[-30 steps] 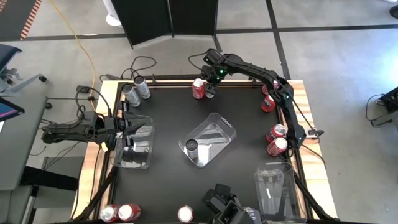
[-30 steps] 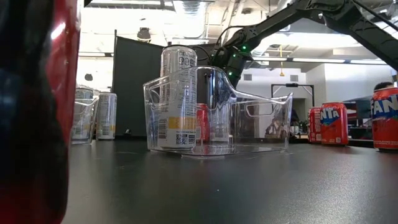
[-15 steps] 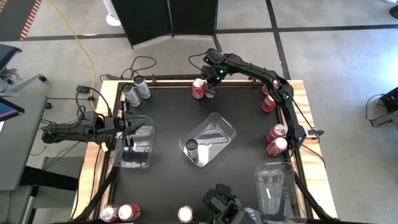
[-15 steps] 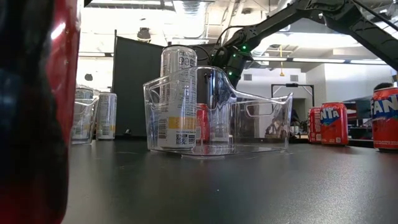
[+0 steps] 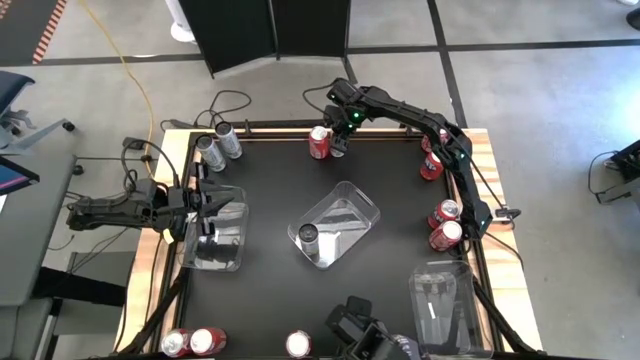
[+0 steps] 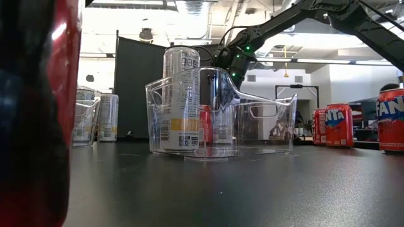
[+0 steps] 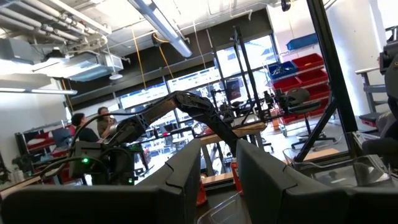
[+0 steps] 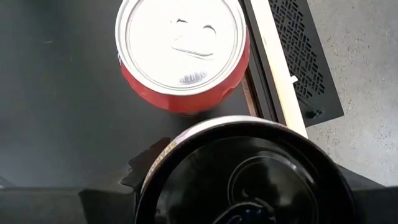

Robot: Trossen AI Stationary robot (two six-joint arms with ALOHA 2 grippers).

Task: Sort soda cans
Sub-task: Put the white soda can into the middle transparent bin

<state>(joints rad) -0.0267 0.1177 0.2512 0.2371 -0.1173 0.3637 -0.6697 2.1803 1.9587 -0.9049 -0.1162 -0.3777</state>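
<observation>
My right gripper (image 5: 339, 137) reaches to the table's far edge and is shut on a silver soda can with a dark top (image 8: 242, 171). A red soda can (image 8: 181, 53) stands right beside that can on the table. Seen through the clear middle tray (image 6: 265, 120), both cans (image 6: 221, 123) stand side by side. That tray (image 5: 350, 205) holds one upright silver can (image 5: 309, 234). My left gripper (image 7: 217, 180) waits above the left clear tray (image 5: 216, 235), its fingers a little apart with nothing between them. My right gripper comes at the dark-topped silver can from above, slanting down, with one finger (image 8: 102, 205) on each side of it. The can's own top hides where the fingers meet its wall. The can stands upright; whether its base is on the table I cannot tell.
Two silver cans (image 5: 219, 145) stand at the far left corner. Several red cans (image 5: 440, 225) line the right edge, and three more (image 5: 205, 341) stand along the near edge. A third clear tray (image 5: 440, 300) sits near right. A red can (image 6: 38, 107) fills the low view's left.
</observation>
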